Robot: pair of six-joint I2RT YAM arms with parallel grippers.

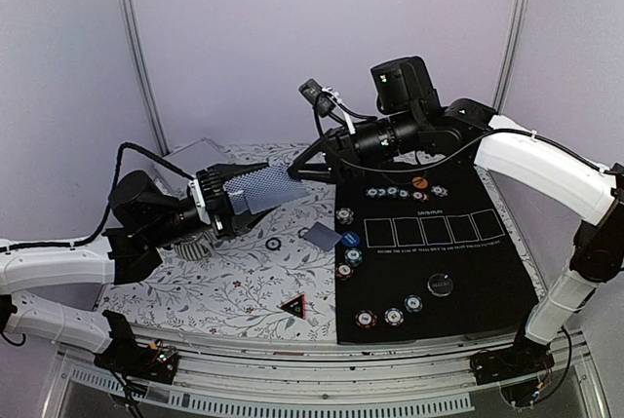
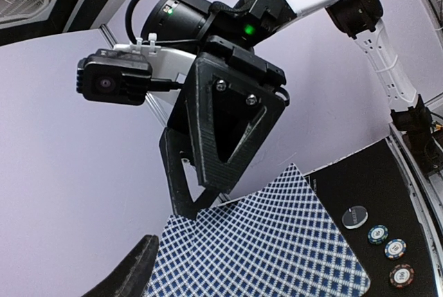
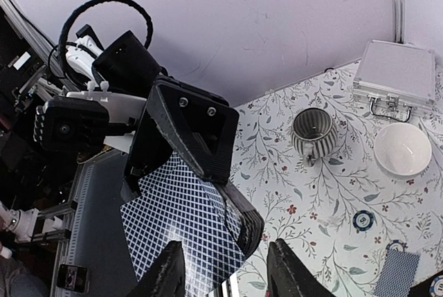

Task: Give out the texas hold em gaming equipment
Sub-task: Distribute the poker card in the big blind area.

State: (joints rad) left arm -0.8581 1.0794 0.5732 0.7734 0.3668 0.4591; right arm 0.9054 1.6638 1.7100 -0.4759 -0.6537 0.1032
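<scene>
So the left gripper (image 1: 230,202) is clamped tight on the blue-checked playing card (image 1: 263,187) and holds it up in the air over the floral cloth (image 1: 234,286), patterned back facing up. The card's long axis runs roughly left-to-right in the top view, with the free short end pointing straight at the right gripper (image 1: 302,171). That one sits right at the card's far end with its fingers (image 3: 169,273) spread apart, not pinching anything.
</scene>
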